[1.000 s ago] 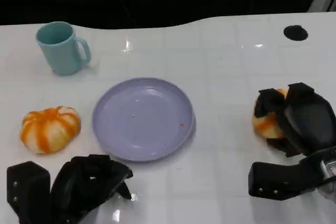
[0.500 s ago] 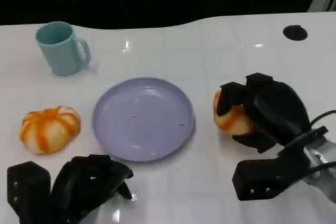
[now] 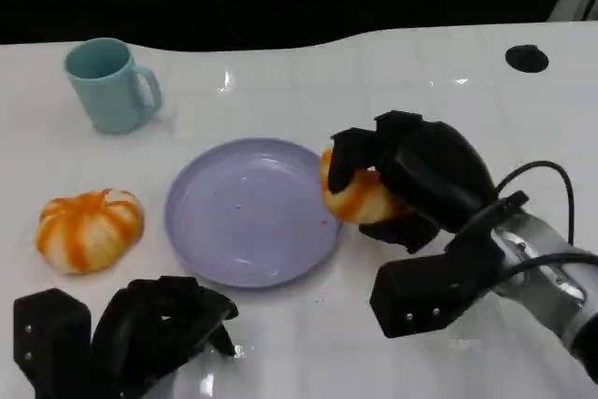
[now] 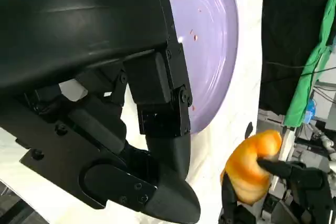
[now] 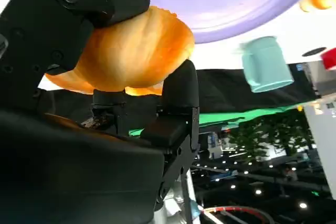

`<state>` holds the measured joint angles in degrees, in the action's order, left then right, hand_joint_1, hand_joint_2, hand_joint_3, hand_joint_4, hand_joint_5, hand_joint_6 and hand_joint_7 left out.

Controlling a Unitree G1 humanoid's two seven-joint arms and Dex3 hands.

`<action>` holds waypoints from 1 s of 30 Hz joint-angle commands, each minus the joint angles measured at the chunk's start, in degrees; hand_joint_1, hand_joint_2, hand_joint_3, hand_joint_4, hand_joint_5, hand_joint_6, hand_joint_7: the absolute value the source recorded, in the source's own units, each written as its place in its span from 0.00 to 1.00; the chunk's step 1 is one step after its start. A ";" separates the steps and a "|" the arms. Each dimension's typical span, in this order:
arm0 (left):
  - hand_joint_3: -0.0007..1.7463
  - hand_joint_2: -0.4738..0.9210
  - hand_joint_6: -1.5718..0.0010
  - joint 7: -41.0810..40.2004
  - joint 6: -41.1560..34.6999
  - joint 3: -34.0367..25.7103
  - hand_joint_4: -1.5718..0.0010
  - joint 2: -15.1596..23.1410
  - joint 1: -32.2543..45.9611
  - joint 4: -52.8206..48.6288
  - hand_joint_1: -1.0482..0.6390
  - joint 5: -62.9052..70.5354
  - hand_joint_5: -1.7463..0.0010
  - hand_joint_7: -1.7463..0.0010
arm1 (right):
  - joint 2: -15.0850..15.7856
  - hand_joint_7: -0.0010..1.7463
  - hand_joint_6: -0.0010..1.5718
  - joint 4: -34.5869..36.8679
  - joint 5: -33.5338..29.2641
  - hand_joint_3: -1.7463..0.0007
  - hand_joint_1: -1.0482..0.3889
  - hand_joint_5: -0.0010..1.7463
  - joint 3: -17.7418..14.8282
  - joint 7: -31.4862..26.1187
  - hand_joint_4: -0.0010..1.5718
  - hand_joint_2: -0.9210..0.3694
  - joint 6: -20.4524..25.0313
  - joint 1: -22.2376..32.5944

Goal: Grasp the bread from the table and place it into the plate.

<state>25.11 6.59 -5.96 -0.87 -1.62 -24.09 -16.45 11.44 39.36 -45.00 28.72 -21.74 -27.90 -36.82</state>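
White desk under us, its far edge giving onto a dark background. Our right hand grips the bread, an orange-gold roll, with fingers wrapped over its top and far side. We see the bread lifted off the desk and hanging at the right rim of the plate, overlapping that rim slightly in the head view. Right wrist view confirms the hold: the bread sits pressed between black fingers on either side, with the lavender plate beyond it. Left wrist view shows the same bread off past the plate's rim, dark fingers around it.

Plate is lavender, round, shallow, at the middle of the desk, with a few small crumbs on its surface.

Our left hand rests at the near left of the desk, fingers curled inward with nothing in them, just near of the plate's near rim. Left wrist view shows its fingers folded down.

Other items noted: a second orange-and-white striped bread roll lies on the desk to the left of the plate, apart from it. Teal mug stands upright at far left, handle pointing right. Small black disc at far right of the desk.
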 commanded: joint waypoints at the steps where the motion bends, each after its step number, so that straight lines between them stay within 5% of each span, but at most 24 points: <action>1: 0.17 0.76 0.00 -0.61 -0.01 0.16 0.42 0.80 0.95 0.28 0.00 0.78 0.15 0.83 | -1.46 0.97 0.51 4.28 0.40 0.21 0.61 1.00 0.56 -1.54 0.62 0.45 -2.63 -3.75; 27: 0.18 0.75 0.00 -0.19 0.17 0.30 0.42 0.60 1.16 0.16 0.00 0.24 0.16 0.84 | -12.52 0.93 0.47 22.14 -1.28 0.38 0.62 1.00 5.95 -9.68 0.58 0.32 -3.53 -12.94; 30: 0.18 0.74 0.00 -0.29 -0.01 0.36 0.42 0.62 1.14 0.23 0.00 0.30 0.15 0.84 | -12.90 0.75 0.54 22.73 -1.00 0.40 0.62 1.00 6.04 -9.53 0.57 0.30 -3.63 -13.18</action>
<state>25.12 6.87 -5.60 -0.86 -1.37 -23.97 -16.54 -1.34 61.55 -46.49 34.77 -30.63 -30.99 -48.22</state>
